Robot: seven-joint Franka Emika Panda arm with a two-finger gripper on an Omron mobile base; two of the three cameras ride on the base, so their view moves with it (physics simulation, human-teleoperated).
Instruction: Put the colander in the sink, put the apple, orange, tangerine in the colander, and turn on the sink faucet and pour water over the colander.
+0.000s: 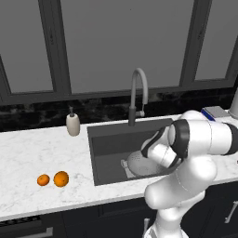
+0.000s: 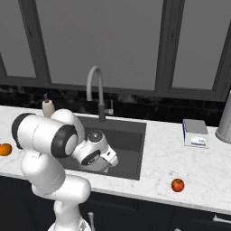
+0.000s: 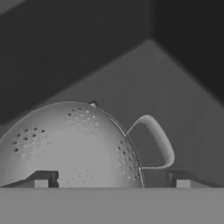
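We take the sink point(image 1: 108, 135) as our landmark, the largest thing here. Inside it, toward its near wall, lies the colander point(image 1: 139, 162) — its perforated dome and one loop handle show close up in the hand view, and it seems to sit tilted or dome-side up rather than mouth up, though we cannot be sure. If so, fruit dropped on it will roll off into the basin, and water will run off the shell instead of through it.

The sink faucet point(image 1: 138, 93) rises behind the sink's far rim, its arched spout ending over the far part of the basin; the colander rests nearer the front, so the stream may miss it unless the bowl or the spout is shifted.

The gripper point(image 3: 111, 179) hangs down inside the sink, just over the colander's rim, with its tips spread wide on either side of the metal and clamping nothing — released. Lifting out carelessly could snag the handle and drag the bowl.

On the counter left of the sink, well apart from it, the orange point(image 1: 61, 178) and the smaller tangerine point(image 1: 43, 180) lie nearly touching; grasping one could knock the other toward the counter edge. The apple point(image 2: 177, 185) sits right of the sink, near the front edge, where a nudge could send it off.
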